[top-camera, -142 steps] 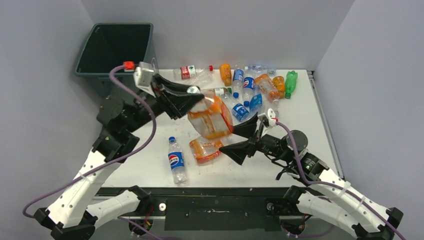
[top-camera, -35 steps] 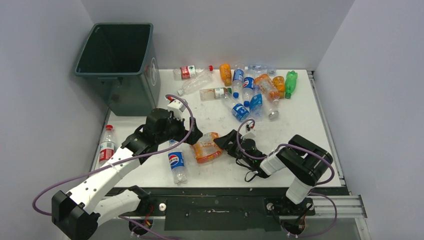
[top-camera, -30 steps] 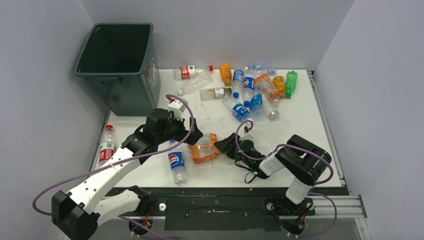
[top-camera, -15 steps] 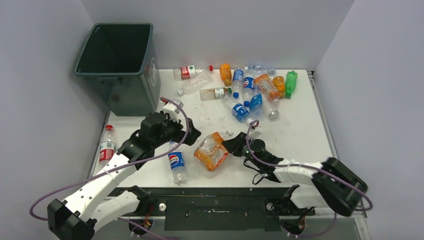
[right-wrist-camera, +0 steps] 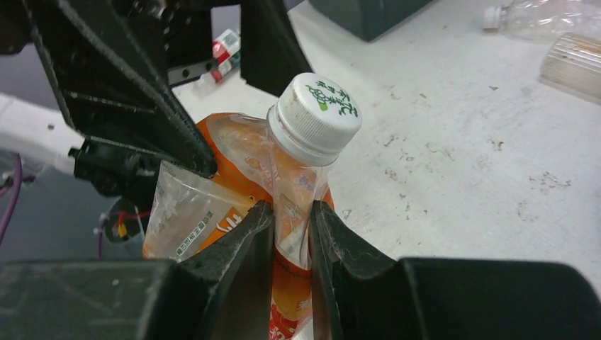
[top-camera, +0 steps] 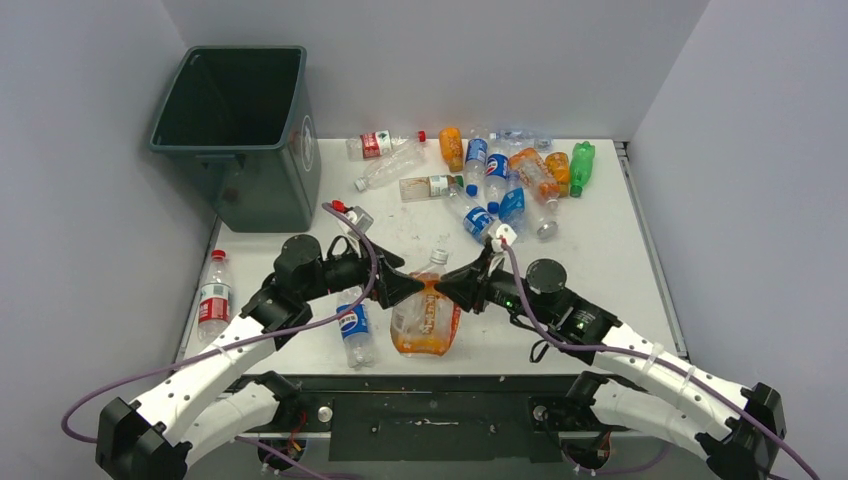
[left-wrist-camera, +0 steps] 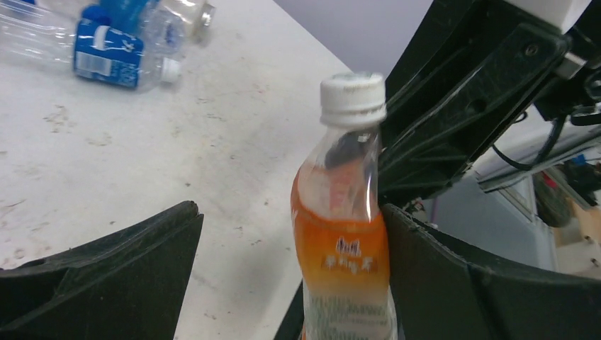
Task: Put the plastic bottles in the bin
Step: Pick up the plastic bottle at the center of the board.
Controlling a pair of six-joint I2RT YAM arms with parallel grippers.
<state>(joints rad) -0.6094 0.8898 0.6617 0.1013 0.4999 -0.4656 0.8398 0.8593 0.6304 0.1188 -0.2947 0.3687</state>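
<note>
While the right claw [right-wrist-camera: 290, 212] pinches the neck of a crushed orange bottle [top-camera: 425, 322] at the table's [top-camera: 600, 235] near edge, white cap [right-wrist-camera: 317, 117] printed green, the left claw [left-wrist-camera: 287, 216] gapes wide around it; a Pepsi bottle [top-camera: 350, 322] lies just left, the bin [top-camera: 265, 190] far left.

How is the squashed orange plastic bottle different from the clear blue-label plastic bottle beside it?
The squashed orange plastic bottle is crumpled; the clear blue-label plastic bottle looks round and whole. The orange one is held upright, pinched at the neck by the right gripper; the blue-label one lies loose on the table. Both are drink bottles.
</note>
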